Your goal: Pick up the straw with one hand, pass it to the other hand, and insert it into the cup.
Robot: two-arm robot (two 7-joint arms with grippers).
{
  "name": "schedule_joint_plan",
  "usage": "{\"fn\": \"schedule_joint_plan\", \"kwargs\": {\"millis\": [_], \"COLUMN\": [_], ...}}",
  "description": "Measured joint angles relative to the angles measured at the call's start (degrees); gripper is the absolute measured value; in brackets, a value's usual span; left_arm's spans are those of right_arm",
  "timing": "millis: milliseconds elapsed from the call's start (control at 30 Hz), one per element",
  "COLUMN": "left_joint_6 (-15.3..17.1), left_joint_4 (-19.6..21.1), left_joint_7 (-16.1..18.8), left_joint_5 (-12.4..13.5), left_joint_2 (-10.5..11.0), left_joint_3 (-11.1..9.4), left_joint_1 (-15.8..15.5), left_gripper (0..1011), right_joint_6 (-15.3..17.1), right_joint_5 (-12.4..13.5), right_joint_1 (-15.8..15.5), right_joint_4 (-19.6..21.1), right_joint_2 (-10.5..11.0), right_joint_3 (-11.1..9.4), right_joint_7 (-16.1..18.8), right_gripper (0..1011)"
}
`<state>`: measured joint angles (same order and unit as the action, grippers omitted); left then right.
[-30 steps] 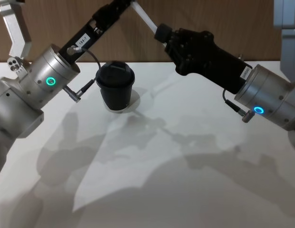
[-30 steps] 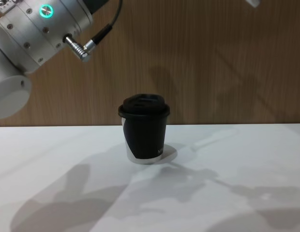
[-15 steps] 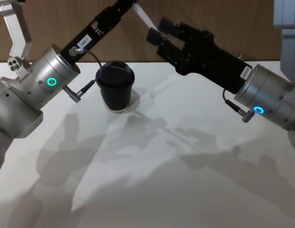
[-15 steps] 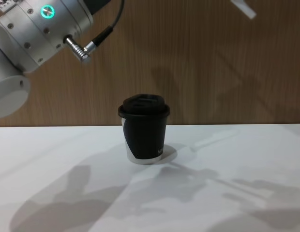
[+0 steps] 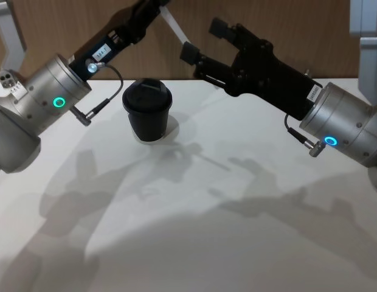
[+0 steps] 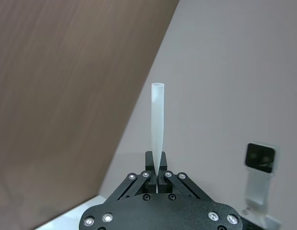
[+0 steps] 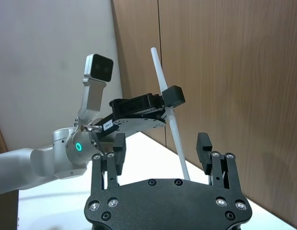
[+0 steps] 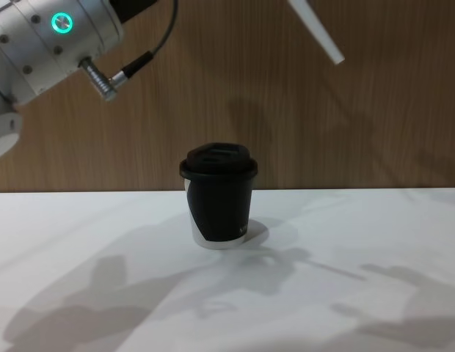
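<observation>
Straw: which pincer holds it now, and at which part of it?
The left pincer is shut on the straw near its middle. The right pincer is open and holds nothing.

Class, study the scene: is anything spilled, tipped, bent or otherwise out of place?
Nothing stands out. The cup stands upright on the table, lid on, with no spill. The straw is straight, held in the air by the left gripper, with the right gripper open beside it.

white table [image 5: 194, 243], brown wooden wall [image 8: 389, 132] behind it
</observation>
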<state>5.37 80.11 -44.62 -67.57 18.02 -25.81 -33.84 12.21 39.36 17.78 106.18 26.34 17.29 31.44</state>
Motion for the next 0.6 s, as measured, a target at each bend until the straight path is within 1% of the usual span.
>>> {"fn": "schedule_joint_plan", "kwargs": {"millis": [33, 67, 100, 167, 200, 233, 333, 400, 433, 533, 567, 600], "left_joint_6": [-0.9, -1.3, -1.8, -3.2, -4.0, -4.0, -5.7, -6.9, -7.7, -8.6, -9.2, -9.2], "left_joint_4": [0.1, 0.2, 0.3, 0.5, 0.7, 0.7, 1.0, 1.3, 1.5, 1.9, 2.2, 2.2], "left_joint_7": [0.6, 0.8, 1.1, 2.0, 2.6, 2.6, 4.0, 5.1, 6.0, 7.3, 8.2, 8.2], "left_joint_5": [0.9, 1.3, 1.7, 3.0, 3.9, 3.9, 5.8, 7.3, 8.5, 10.1, 11.5, 11.5], "left_joint_2": [0.3, 0.5, 0.7, 1.1, 1.4, 1.4, 1.9, 2.3, 2.6, 3.0, 3.3, 3.3], "left_joint_3": [0.0, 0.0, 0.0, 0.0, 0.1, 0.1, 0.2, 0.3, 0.3, 0.3, 0.3, 0.3], "left_joint_1": [0.0, 0.0, 0.0, 0.0, 0.0, 0.0, 0.1, 0.1, 0.2, 0.3, 0.3, 0.3], "left_gripper": [15, 14, 15, 15, 14, 14, 15, 14, 15, 14, 15, 15], "right_joint_6": [0.0, 0.0, 0.0, 0.0, 0.0, 0.0, 0.0, 0.0, 0.0, 0.0, 0.0, 0.0], "right_joint_5": [0.0, 0.0, 0.0, 0.0, 0.0, 0.0, 0.0, 0.0, 0.0, 0.0, 0.0, 0.0], "right_joint_1": [0.0, 0.0, 0.0, 0.0, 0.0, 0.0, 0.0, 0.0, 0.0, 0.0, 0.0, 0.0], "right_joint_4": [0.0, 0.0, 0.0, 0.0, 0.0, 0.0, 0.0, 0.0, 0.0, 0.0, 0.0, 0.0], "right_joint_2": [0.0, 0.0, 0.0, 0.0, 0.0, 0.0, 0.0, 0.0, 0.0, 0.0, 0.0, 0.0], "right_joint_3": [0.0, 0.0, 0.0, 0.0, 0.0, 0.0, 0.0, 0.0, 0.0, 0.0, 0.0, 0.0], "right_joint_7": [0.0, 0.0, 0.0, 0.0, 0.0, 0.0, 0.0, 0.0, 0.0, 0.0, 0.0, 0.0], "right_gripper": [899, 944, 944, 996, 1001, 1001, 1001, 1001, 1001, 1001, 1001, 1001]}}
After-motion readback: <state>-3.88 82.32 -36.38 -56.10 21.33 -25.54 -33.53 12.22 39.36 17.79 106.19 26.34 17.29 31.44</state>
